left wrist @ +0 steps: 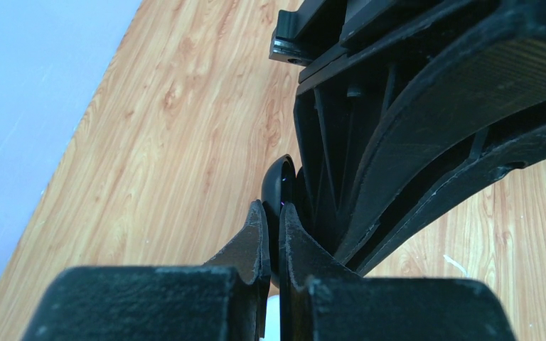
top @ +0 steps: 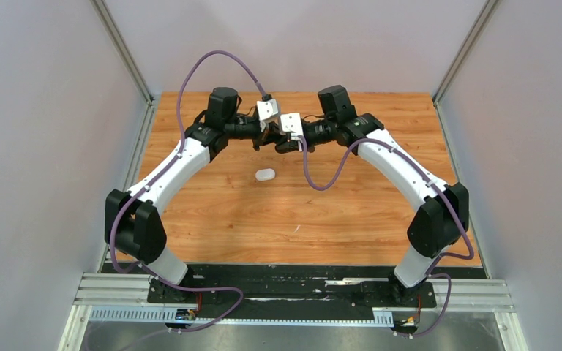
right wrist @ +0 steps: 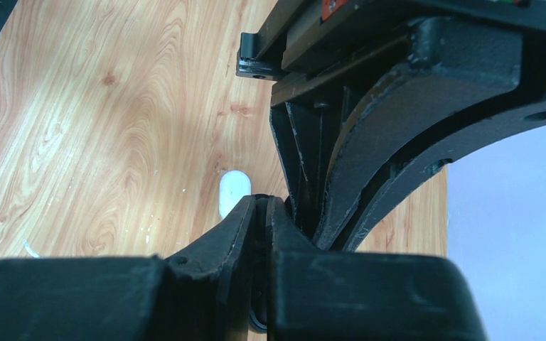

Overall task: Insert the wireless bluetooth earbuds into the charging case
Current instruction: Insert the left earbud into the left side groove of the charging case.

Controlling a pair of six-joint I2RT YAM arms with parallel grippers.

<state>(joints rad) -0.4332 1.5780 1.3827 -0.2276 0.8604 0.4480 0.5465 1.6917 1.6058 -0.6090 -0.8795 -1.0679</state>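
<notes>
My two grippers meet tip to tip above the far middle of the wooden table. The left gripper is shut on a black rounded charging case that sticks out past its fingertips. Facing it, the right gripper is closed down on a thin black part of the same case, whose edge shows low between its fingers. From above, the left gripper and the right gripper almost touch. A white oval charging case lies closed on the table below them. The earbuds are out of view.
The white case lies just left of the right fingertips. Grey walls enclose the table on the left, right and back. A purple cable hangs in a loop from the right wrist over the board.
</notes>
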